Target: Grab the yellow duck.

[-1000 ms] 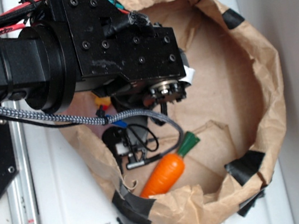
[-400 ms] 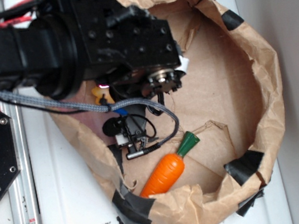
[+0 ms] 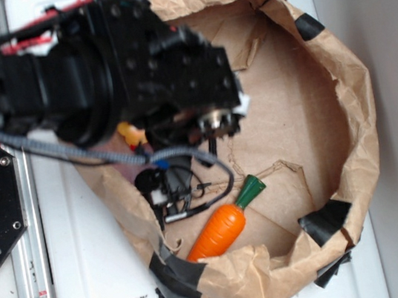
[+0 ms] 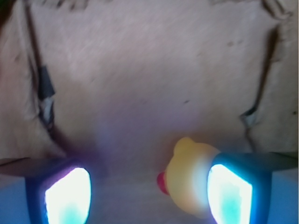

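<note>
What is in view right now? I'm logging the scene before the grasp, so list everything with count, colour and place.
duck: 1, yellow with red beak, on the bag floor between the fingers, against the right-hand one in the wrist view; in the exterior view only a yellow bit shows under the arm.
carrot: 1, orange with green top, lying inside the bag near its lower rim.
bag: 1, brown paper with black tape patches, rolled down into a bowl on the white table.
cable: grey braided, looping from the arm into the bag.
arm: 1, black, over the bag's left part.
fingers: 2, blue with glaring pads, apart, low in the wrist view.
</note>
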`<control>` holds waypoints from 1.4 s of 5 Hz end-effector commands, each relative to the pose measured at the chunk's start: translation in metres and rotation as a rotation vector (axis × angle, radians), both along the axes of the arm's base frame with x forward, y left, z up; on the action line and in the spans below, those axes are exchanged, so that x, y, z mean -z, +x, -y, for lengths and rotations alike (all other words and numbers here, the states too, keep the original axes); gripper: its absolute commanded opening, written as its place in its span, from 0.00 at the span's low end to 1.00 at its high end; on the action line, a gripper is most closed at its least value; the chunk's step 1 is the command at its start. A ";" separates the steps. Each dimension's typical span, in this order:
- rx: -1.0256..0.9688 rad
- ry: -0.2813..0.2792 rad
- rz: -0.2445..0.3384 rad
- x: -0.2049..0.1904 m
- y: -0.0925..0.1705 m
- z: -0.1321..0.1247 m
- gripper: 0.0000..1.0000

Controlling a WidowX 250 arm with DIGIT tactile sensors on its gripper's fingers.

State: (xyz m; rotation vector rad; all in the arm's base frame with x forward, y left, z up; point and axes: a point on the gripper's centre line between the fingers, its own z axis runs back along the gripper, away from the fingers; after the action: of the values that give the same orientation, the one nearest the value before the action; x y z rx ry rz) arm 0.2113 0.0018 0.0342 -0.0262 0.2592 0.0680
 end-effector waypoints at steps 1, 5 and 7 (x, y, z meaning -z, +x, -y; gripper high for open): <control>-0.014 0.033 0.007 0.010 -0.001 -0.011 1.00; -0.111 0.094 0.015 0.007 -0.005 -0.053 1.00; -0.101 0.077 0.017 0.007 -0.008 -0.050 0.91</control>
State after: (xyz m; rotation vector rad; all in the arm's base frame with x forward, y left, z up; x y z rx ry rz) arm 0.2066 0.0458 0.0185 0.0343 0.2901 0.1628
